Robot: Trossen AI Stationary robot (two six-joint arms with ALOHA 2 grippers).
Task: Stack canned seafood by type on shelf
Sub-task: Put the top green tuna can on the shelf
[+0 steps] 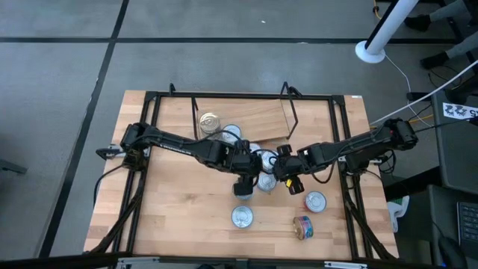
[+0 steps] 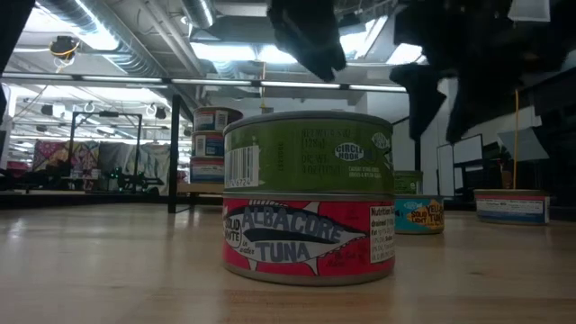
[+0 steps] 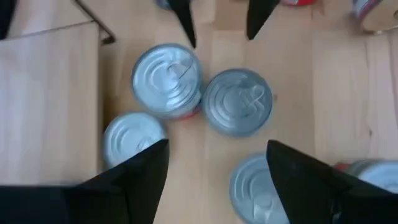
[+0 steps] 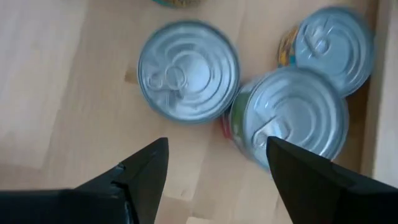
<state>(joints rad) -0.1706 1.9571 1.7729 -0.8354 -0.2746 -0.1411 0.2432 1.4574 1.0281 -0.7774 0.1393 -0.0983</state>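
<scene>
Both arms hang over the same knot of tins in the middle of the light wooden surface (image 1: 179, 217), just in front of the small light-wood shelf on its thin black wire frame (image 1: 258, 119). The landmark is the two-high stack: a green-labelled round tin (image 2: 308, 153) sitting squarely on a red-labelled albacore tuna tin (image 2: 308, 238). The types do not match, so I'd judge this pair has to come apart.

The left gripper (image 3: 217, 162) hovers above the cluster with its jaws spread wide and nothing between them. The right gripper (image 4: 217, 165) is likewise wide and empty. From its wrist camera the stack's silver lid (image 4: 295, 115) sits just off one dark finger (image 4: 317, 180), not centred in the gap, and a lone silver-lidded tin (image 4: 188, 70) lies beside the stack, ahead of the gap.

So the right jaws look nearer the stack (though the left is hardly farther). The tin is round and upright, so no approach angle matters; what counts is shifting sideways until the lid sits midway between the fingers before descending.

Other tins lie loose in front of the stack, including a multicoloured one on its side (image 1: 302, 227).
</scene>
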